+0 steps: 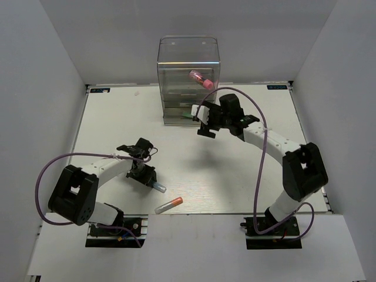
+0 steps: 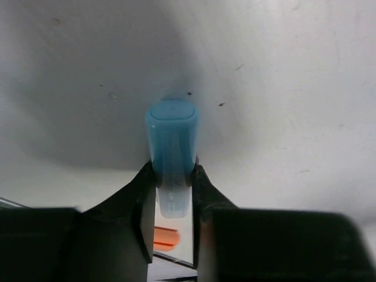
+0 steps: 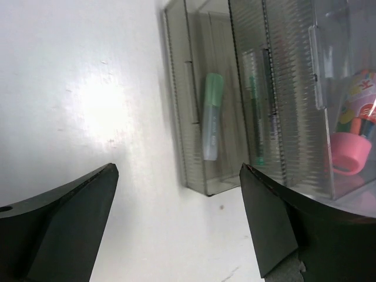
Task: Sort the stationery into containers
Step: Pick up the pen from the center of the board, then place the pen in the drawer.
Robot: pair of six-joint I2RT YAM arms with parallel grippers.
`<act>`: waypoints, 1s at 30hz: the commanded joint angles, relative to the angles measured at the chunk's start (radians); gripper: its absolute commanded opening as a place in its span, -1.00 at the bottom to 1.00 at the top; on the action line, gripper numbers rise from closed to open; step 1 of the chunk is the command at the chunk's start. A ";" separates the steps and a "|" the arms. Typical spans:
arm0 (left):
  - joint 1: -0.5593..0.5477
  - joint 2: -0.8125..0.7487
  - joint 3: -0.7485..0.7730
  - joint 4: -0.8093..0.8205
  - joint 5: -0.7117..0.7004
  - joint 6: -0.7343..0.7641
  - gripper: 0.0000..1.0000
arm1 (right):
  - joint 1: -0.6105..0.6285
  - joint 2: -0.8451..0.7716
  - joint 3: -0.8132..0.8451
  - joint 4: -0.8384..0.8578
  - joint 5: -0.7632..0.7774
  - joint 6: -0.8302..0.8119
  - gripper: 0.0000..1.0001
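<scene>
Left claw [image 2: 171,176] is clamping the blue marker [image 2: 171,138] across its barrel. The marker is sitting low over the near-left surface [image 1: 235,176], long axis far-left to near-right, blue cap end pointing far-left. Orange marker [image 1: 169,204] is lying just nearer, orange cap toward the right.

Right claw [image 3: 179,167] is hanging wide apart and empty before the clear organiser [image 1: 176,100]. Green marker [image 3: 211,114] is lying in a lower drawer [image 3: 183,135], parallel to its front. Pink tube [image 3: 351,150] is leaning cap-down in the tall upper compartment [image 1: 182,59].
</scene>
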 commanded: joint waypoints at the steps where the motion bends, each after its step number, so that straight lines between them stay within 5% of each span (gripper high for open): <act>1: 0.002 0.022 0.042 0.042 -0.023 0.002 -0.88 | -0.001 -0.088 -0.056 -0.034 -0.099 0.105 0.81; 7: -0.008 0.001 0.149 0.119 -0.069 0.033 -1.00 | -0.006 -0.162 -0.180 -0.115 -0.165 0.123 0.75; 11: -0.008 0.028 0.227 0.246 -0.060 0.033 -1.00 | -0.009 -0.208 -0.251 -0.143 -0.196 0.105 0.00; 12: -0.008 0.043 0.267 0.272 -0.060 0.042 -1.00 | -0.010 -0.211 -0.263 -0.163 -0.200 0.099 -0.49; 15: -0.008 0.128 0.362 0.367 -0.037 0.042 -1.00 | -0.010 -0.231 -0.286 -0.178 -0.223 0.088 -1.00; 30: 0.003 0.513 0.689 0.645 -0.029 -0.100 -1.00 | -0.013 -0.313 -0.383 -0.184 -0.231 0.083 -0.94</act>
